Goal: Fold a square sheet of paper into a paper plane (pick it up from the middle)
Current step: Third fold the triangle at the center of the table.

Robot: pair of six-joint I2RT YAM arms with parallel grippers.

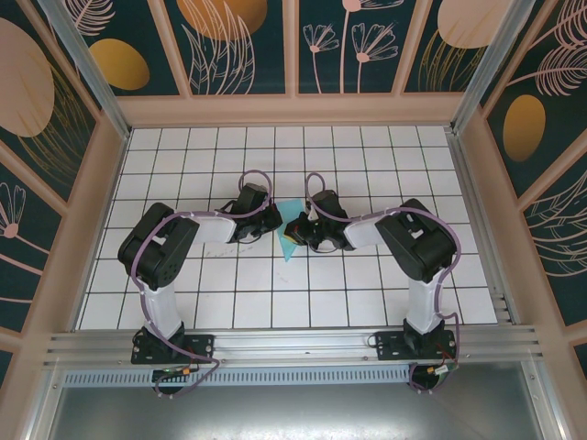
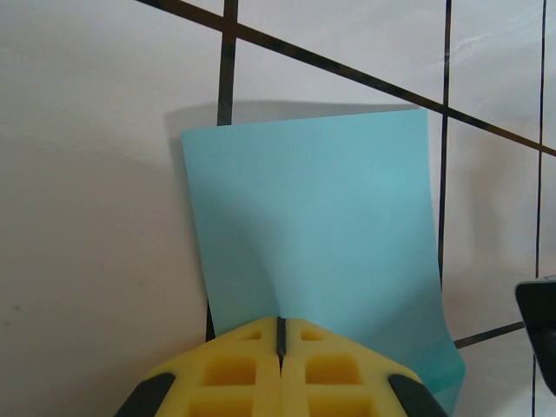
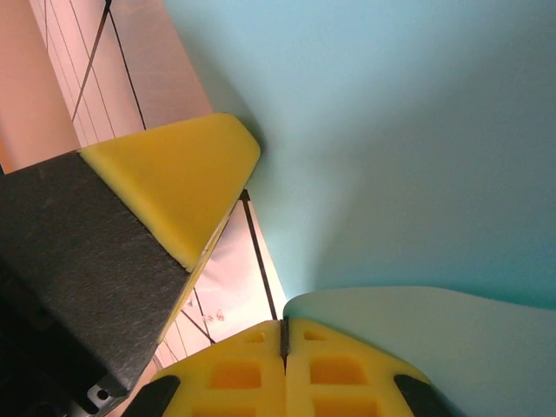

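Yellow foam, moulded in small square cells, is what catches the eye. The left hand (image 2: 280, 334) has its two pads pressed tight together, with a hairline seam between them. The turquoise paper plane (image 2: 321, 226) swells up toward that seam instead of lying flat, so I judge the hand is pinching the paper, not just resting on it.

The right hand (image 3: 285, 334) is closed just as tightly. A paler flap, probably the paper's underside, curls out right at its seam, so it seems to be nipping the other side. From that wrist you can also see the left hand's fingertips (image 3: 182, 174) wedged against the blue sheet.

My guess is that the two hands face each other across the paper to lift it by its middle, as the task asks. Holding both sides would keep the thin sheet from sagging or slipping, and the centre crease would stay closed.

From above, the plane sits between the two hands at the middle of the white tiled surface (image 1: 367, 293), with its narrow point aimed back toward the arm bases. At this stage it looks more like a folded sheet than a sharp dart.

Beyond that come black grid lines, an aluminium rail (image 1: 293, 341) at the near edge, and dark teal wall panels (image 1: 348, 41) printed with pale flowers and ochre discs. I can read no brand, label or lettering anywhere, and the paper itself is plain.
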